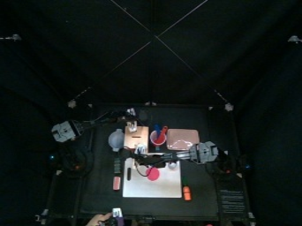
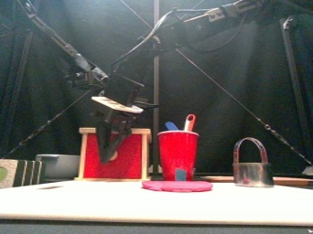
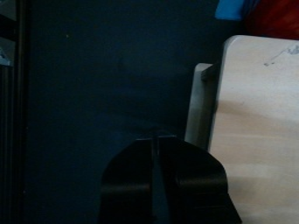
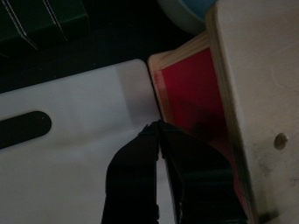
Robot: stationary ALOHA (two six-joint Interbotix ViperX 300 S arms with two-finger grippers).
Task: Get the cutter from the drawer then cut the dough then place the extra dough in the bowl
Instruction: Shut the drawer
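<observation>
Nearest, the flat pink dough (image 2: 177, 186) lay on the white board (image 1: 160, 187). Behind, to the right, the cutter (image 2: 251, 164) stood upright, its wire handle arching upward. The right gripper (image 4: 156, 128), jaws together, pointed down before the red drawer front (image 2: 134, 160). The left gripper (image 3: 158, 138), jaws likewise together, hung beside the wooden box (image 3: 251, 105).

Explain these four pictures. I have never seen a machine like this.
It is a robot with two arms at a table. One picture looks down from above, one looks level from the table's front, and two come from cameras on the wrists. On the table lie a white cutting board with a pink dough disc, a metal cutter, a red cup, a wooden box with a red drawer front and a bowl. The right hand is shut, at the drawer front; the left hand is shut beside the box. Neither holds anything.
</observation>
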